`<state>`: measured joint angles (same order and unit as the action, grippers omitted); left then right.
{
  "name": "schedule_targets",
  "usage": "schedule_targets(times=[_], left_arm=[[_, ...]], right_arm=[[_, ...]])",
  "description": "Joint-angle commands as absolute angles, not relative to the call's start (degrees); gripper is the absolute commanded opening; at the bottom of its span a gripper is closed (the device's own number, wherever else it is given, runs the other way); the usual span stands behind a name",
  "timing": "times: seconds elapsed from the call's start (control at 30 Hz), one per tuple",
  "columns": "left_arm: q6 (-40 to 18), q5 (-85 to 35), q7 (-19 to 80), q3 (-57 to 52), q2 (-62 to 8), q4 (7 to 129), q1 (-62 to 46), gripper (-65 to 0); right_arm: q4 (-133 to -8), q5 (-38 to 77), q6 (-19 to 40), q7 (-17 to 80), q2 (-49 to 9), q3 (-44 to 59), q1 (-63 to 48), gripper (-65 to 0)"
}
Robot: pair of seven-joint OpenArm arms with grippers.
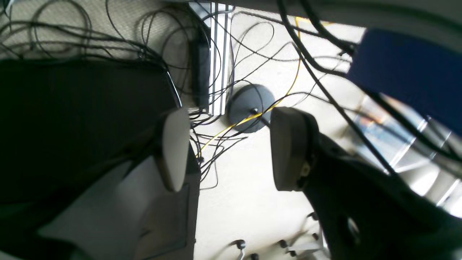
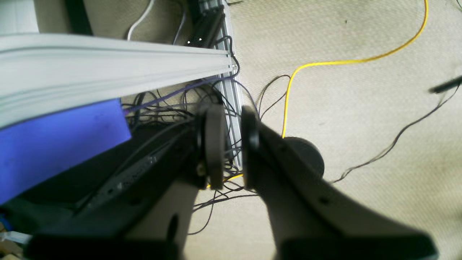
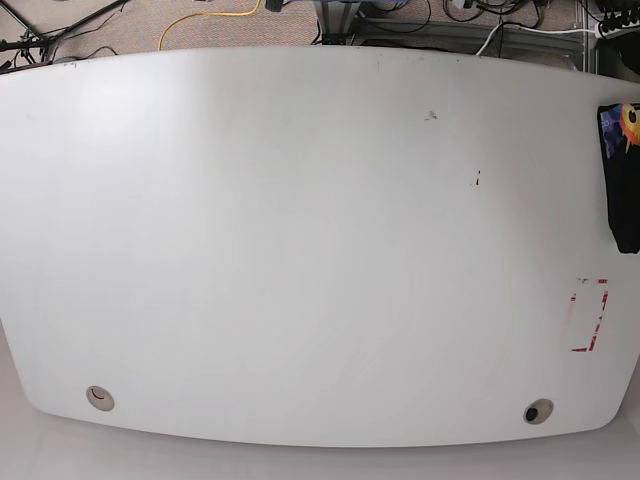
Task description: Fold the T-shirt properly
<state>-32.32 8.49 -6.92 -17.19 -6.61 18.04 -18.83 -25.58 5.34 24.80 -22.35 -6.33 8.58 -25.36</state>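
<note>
Only a strip of the T-shirt [image 3: 624, 190] shows in the base view: black cloth with a blue patch and orange print, lying at the far right edge of the white table [image 3: 300, 250]. Neither arm appears in that view. The left wrist view looks down at the floor, and there my left gripper [image 1: 231, 148] is open, with nothing between its fingers [image 1: 175, 148]. In the right wrist view my right gripper [image 2: 231, 144] also hangs over the floor beside the table's edge [image 2: 108, 68]. It is shut but for a slim gap and holds nothing.
A red rectangle outline [image 3: 588, 315] is marked on the table at the right. Two round holes [image 3: 99, 398] [image 3: 538, 411] sit near its front edge. Tangled black cables, a yellow cable [image 2: 325, 64], a round black base [image 1: 251, 106] and an aluminium leg [image 1: 218, 57] are on the floor.
</note>
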Motion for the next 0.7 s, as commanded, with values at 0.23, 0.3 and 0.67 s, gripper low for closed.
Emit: schedule_targets(times=[0.23,0.3,0.67], left_arm=[[-22.29,13.23,-6.99,-17.19,-7.16,11.03,-12.88,-32.5],[-20.00,14.99,-6.99,-17.19,-7.16,9.45,-11.03,-32.5],[-16.57,15.60,-4.26,-17.19,-7.08,3.30,-5.67,-32.5]], right_arm=[[-20.70,5.49,25.10,-17.89,-6.55,8.57,-21.14,-57.1],[-20.70,5.49,24.40,-16.40,-6.46,8.57,-20.70,-57.1],[-20.35,-1.71,17.01,-11.38,-6.02,8.66,-17.98,-56.9]])
